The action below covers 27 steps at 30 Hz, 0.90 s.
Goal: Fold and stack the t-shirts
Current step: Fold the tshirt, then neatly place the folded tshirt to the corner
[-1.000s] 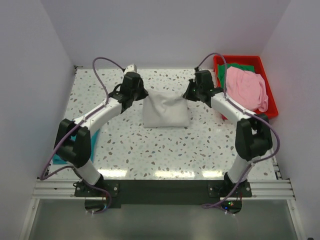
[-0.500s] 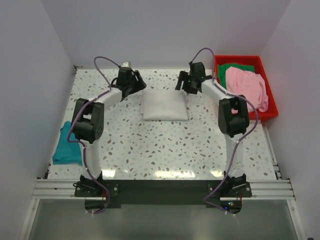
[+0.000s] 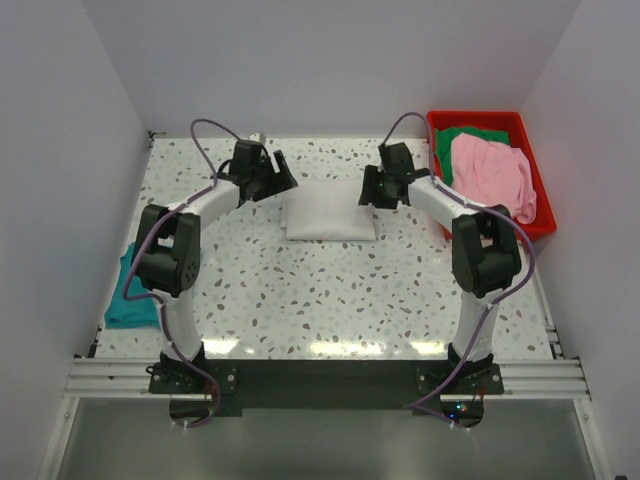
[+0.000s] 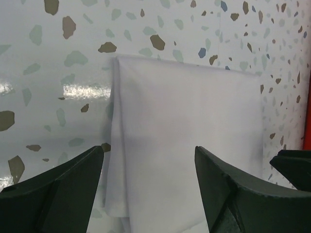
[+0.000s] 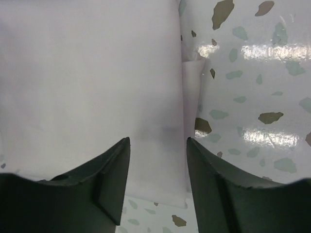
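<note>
Found the white tee (image 3: pixel 330 212) folded into a smooth rectangle, lying flat at the far middle of the table (image 3: pixel 330 290). Saw stacked layers along its left edge and a narrow under-layer strip poking out past the right edge. Noted left gripper (image 4: pixel 149 155) by the far-left corner and right gripper (image 5: pixel 158 145) by the far-right corner, both with jaws apart, gripping nothing. Saw bare table on the near side. Spotted teal tee (image 3: pixel 125 300) at the table's left edge, and pink tee (image 3: pixel 490 175) over green tee (image 3: pixel 465 135) in the bin (image 3: pixel 478 116), all well apart from the white one.
</note>
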### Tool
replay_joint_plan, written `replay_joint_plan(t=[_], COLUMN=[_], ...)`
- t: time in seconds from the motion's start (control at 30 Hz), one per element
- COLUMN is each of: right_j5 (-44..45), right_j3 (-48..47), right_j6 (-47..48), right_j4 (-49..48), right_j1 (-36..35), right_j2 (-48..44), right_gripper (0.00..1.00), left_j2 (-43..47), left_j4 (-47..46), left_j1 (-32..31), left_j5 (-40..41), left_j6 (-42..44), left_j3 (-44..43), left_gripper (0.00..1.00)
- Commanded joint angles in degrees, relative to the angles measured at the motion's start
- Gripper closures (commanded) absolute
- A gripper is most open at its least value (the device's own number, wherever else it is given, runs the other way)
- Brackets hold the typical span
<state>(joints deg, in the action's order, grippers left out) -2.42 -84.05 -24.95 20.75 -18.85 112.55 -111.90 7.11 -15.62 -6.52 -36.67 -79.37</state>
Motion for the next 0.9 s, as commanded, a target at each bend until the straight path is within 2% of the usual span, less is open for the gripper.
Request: replay_joint_plan(t=[0.0,0.2,0.37,0.63,0.77,0.83,0.87], right_j5=[1.4,5.0,7.9,6.1,4.8,4.4,4.3], right_j3=[0.2,0.6,0.1,0.0,-0.9,-1.8,-2.2], right_j6=[1.3,1.5,1.0,0.4,0.4,0.6,0.7], right_j4=[-0.9,2.3,4.4,3.7,3.9,4.3,4.7], right_j1=[-1.0,-1.2,-0.9,-0.2,-0.2,-0.2,-0.1], right_j2=[0.4,3.8,6.0,7.0,7.2,7.2,7.2], right_gripper=[0.49,0.59,0.63,0.64,0.64,0.65,0.65], left_j2=[-2.4,-4.2,-5.6,-5.7,-6.8,-7.3,-7.2], left_j4=[2.2,4.3,4.1,1.4,0.7,0.1,-0.3], left_j1=[-0.1,-0.1,-1.0,-6.9,-9.8,-10.9,-11.2], left_j5=[-6.5,-4.9,-5.3,0.1,2.3,2.6,2.8], left_j6=[3.4,4.0,4.1,-0.3,-2.9,-4.6,-5.2], left_j3=[-1.0,0.7,2.2,8.2,8.9,8.7,8.6], left_gripper=[0.19,0.20,0.21,0.27,0.32,0.39,0.48])
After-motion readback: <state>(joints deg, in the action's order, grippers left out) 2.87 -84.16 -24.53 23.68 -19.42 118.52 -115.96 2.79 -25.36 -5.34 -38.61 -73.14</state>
